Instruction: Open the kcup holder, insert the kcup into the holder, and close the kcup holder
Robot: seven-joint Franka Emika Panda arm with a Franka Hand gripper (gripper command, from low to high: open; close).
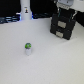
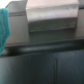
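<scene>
The kcup [image 1: 28, 48], a tiny cup with a green top and whitish body, stands upright on the white table toward the exterior view's left. The kcup holder [image 1: 63, 26], a black boxy unit with two stacked front panels, stands at the back on the exterior view's right. My gripper [image 1: 65, 13] hangs right above the holder's top, far from the kcup. Its jaws are too blurred to read. In the wrist view a dark surface [image 2: 42, 65] fills the lower part, likely the holder up close. The kcup is out of that view.
A tall white post with a black mark [image 1: 25, 11] stands at the back on the exterior view's left. Dark clutter lines the far edge [image 1: 10, 19]. A grey block [image 2: 50, 17] and a teal patch [image 2: 4, 25] show blurred in the wrist view.
</scene>
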